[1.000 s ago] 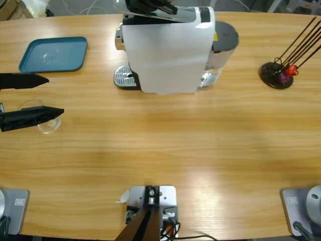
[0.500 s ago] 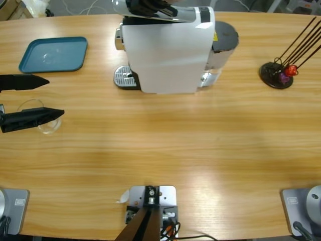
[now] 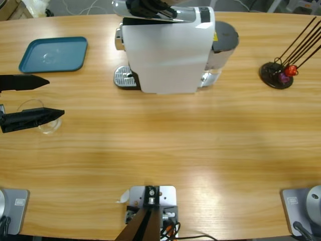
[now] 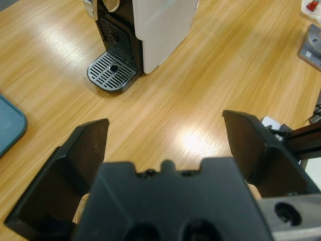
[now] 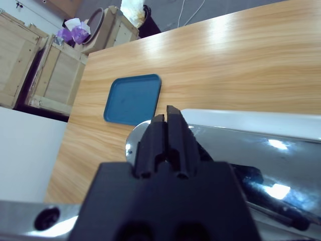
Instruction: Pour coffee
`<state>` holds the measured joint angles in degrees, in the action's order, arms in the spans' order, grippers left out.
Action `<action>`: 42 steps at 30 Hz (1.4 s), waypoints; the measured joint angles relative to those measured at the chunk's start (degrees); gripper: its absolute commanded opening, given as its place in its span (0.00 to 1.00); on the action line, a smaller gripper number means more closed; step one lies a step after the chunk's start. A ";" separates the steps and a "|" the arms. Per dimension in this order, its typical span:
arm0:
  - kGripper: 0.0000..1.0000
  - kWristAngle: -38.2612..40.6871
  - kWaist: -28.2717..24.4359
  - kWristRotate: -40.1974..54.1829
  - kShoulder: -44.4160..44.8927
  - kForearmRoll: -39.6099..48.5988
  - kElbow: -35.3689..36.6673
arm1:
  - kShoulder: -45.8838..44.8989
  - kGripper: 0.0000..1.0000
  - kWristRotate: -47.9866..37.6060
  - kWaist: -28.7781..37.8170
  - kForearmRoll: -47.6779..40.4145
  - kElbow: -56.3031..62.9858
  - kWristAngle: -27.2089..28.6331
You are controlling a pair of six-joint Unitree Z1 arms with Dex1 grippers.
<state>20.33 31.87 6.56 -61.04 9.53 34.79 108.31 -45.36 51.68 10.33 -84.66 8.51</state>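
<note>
The white coffee machine [image 3: 168, 52] stands at the table's far middle, with its grated drip tray [image 4: 112, 78] bare. My right gripper [image 3: 150, 6] is shut and sits on top of the machine, its closed jaws [image 5: 168, 118] pressed over the silver lever [image 5: 261, 150]. At the table's left edge my left gripper [image 3: 55, 95] is wide open. Its nearer jaw lies across a clear glass cup [image 3: 49, 126]. In the left wrist view the open jaws [image 4: 165, 123] frame bare wood and the cup is hidden. No coffee shows.
A teal tray [image 3: 52, 54] lies at the far left. At the far right is a black stand [image 3: 276, 75] with thin rods, holding purple and red capsules. The machine's grey water tank [image 3: 223, 40] is on its right side.
The silver lever atop the machine has not shifted under the right gripper. The left gripper and the cup have not moved.
</note>
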 measured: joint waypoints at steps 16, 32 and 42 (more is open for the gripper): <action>0.99 -0.01 -0.15 0.00 -0.54 -1.05 -0.61 | 1.55 0.82 1.95 0.06 -0.19 0.38 -1.98; 1.00 -9.22 -0.17 0.00 0.28 0.83 -0.16 | -3.95 1.00 32.64 3.33 5.81 -9.74 1.54; 1.00 -25.06 -0.16 -2.67 2.90 16.24 4.37 | -15.40 1.00 33.34 6.69 9.37 5.53 2.43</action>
<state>-4.72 31.71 3.88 -58.14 25.77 39.16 92.91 -12.02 58.37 19.70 -79.13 10.93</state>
